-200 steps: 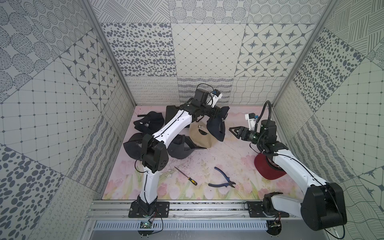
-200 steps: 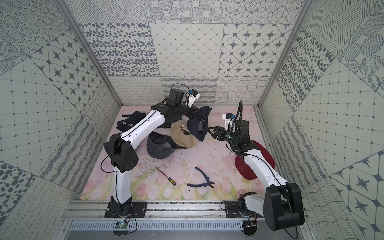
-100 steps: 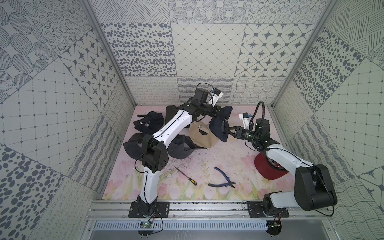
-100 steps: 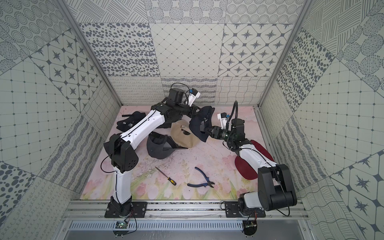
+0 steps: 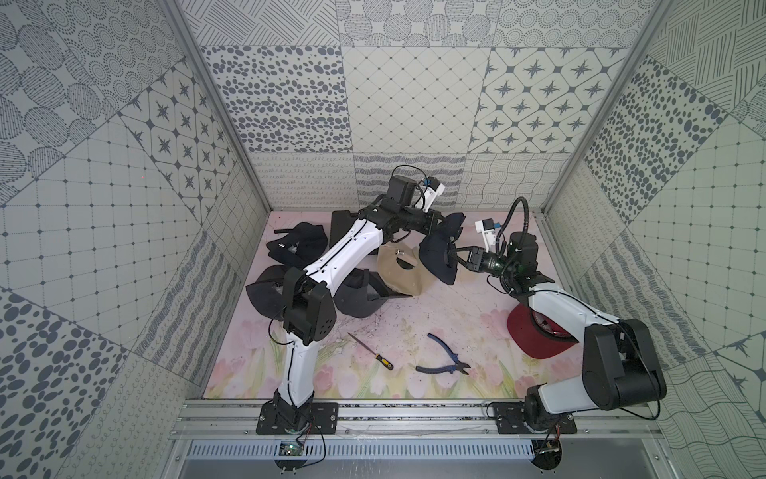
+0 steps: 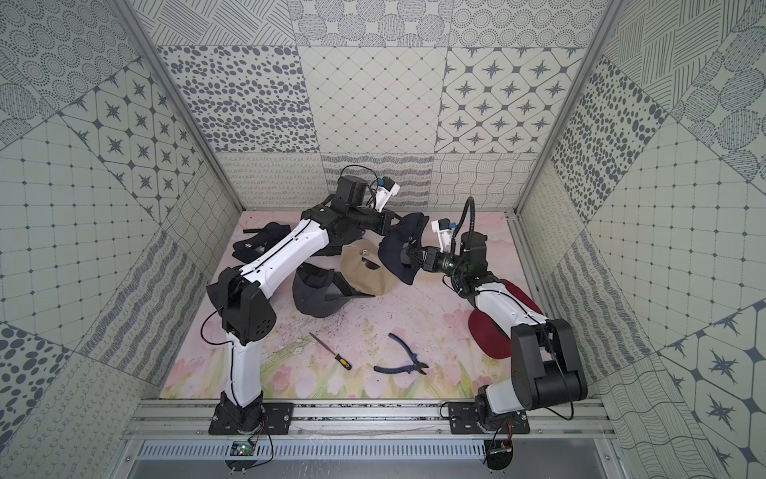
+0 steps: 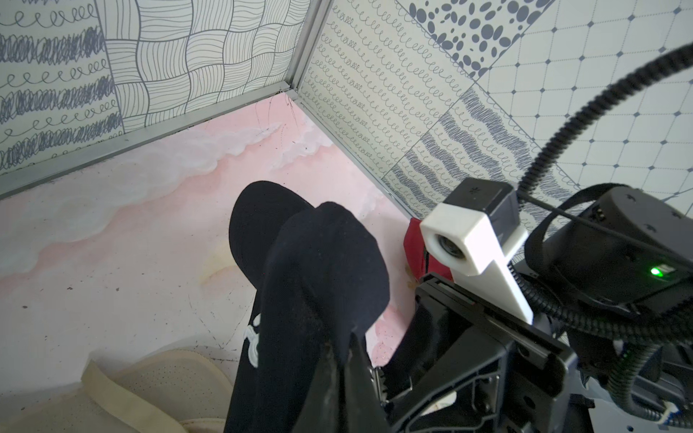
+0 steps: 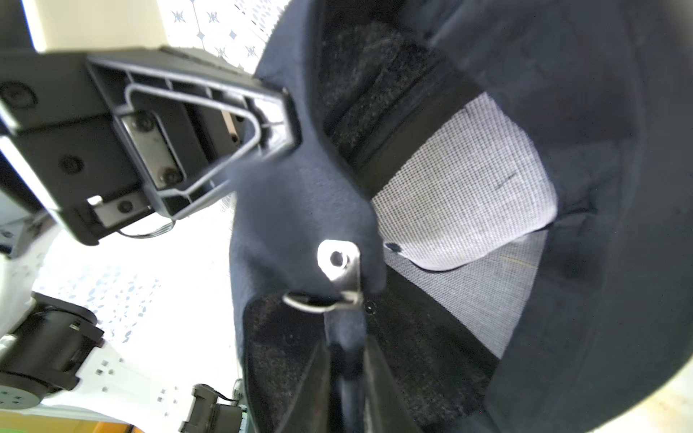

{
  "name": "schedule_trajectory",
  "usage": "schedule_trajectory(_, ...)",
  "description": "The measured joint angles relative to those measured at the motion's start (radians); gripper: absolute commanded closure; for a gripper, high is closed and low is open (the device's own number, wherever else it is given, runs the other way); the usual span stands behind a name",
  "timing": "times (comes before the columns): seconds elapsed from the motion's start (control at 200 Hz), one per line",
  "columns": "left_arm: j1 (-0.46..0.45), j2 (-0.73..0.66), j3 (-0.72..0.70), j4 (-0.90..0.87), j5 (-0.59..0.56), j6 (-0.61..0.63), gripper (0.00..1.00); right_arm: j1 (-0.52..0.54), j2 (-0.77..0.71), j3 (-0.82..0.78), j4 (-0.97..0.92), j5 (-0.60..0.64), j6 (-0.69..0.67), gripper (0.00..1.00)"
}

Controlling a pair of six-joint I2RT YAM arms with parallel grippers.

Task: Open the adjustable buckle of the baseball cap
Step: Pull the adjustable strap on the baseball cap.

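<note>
1. Position of workpiece. The navy baseball cap (image 5: 435, 254) (image 6: 393, 254) is suspended just beside the tan cap (image 5: 400, 271), on that cap's side facing the right arm. The tan cap lies flat on the desk (image 5: 414, 315). Whether the navy cap's lower edge touches the desk cannot be determined.

2. Left pincer (image 5: 437, 224) (image 7: 339, 375). Closed, pinching the fabric of the navy baseball cap near its edge, above the far side of the tan cap.

3. Right pincer (image 5: 454, 257) (image 8: 347, 360). Closing on the strap (image 8: 347, 330), with one finger on each side of it. The metal buckle (image 8: 339, 262) sits on the strap just beyond the fingertips, apart from them.

4. Other items. The screwdriver (image 5: 373, 353) and pliers (image 5: 443, 361) lie well apart from the tan cap, nearer the arm bases. The red cap (image 5: 534, 338) also lies well apart from it, on the right-arm side.
</note>
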Motion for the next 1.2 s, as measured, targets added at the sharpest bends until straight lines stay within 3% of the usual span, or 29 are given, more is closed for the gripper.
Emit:
schedule_trajectory(0.12, 0.0, 0.0, 0.001, 0.0, 0.001, -0.002, 0.99, 0.0, -0.004, 0.002, -0.008, 0.005, -0.007, 1.0)
schedule_trajectory(0.285, 0.0, 0.0, 0.012, -0.002, -0.004, 0.006, 0.59, 0.0, -0.021, 0.026, -0.069, 0.028, -0.048, 1.0)
schedule_trajectory(0.36, 0.002, 0.0, 0.015, -0.003, -0.012, 0.007, 0.5, 0.0, -0.03, 0.046, -0.1, 0.039, -0.071, 1.0)
schedule_trajectory(0.755, 0.029, -0.056, -0.071, -0.013, -0.012, 0.093, 0.4, 0.0, -0.03, 0.156, -0.229, 0.089, -0.193, 1.0)
schedule_trajectory(0.97, 0.054, -0.105, -0.146, -0.006, 0.036, 0.161, 0.47, 0.0, 0.0, 0.205, -0.254, 0.092, -0.216, 1.0)
schedule_trajectory(1.196, 0.054, -0.118, -0.222, 0.043, 0.093, 0.23, 0.44, 0.0, 0.002, 0.208, -0.264, 0.067, -0.219, 1.0)
